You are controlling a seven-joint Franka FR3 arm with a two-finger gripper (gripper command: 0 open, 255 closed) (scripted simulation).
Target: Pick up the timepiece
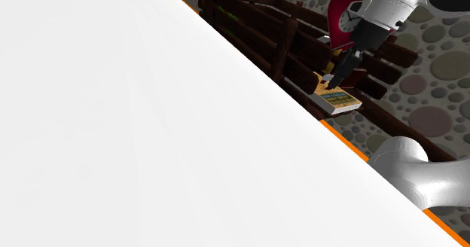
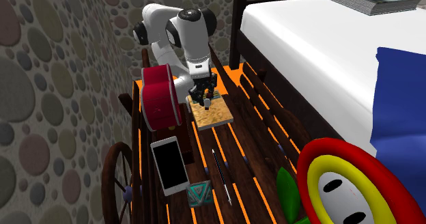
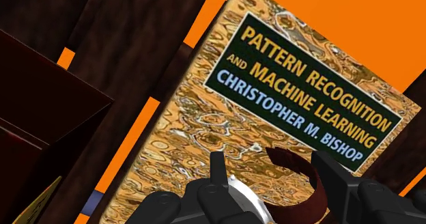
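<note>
The book has a mottled gold cover, and its dark green panel carries yellow and pale blue lettering. Against that cover, the timepiece shows silver with a red-brown strap. Beside the book sits a deep red box — under the book, dark brown slats over an orange surface.

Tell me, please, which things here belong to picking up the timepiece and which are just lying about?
Job: the watch, lying on the book; the tool over it.
Lying about: the book, red case, white phone, pen, small teal box, red-and-yellow plant toy, bed.
</note>
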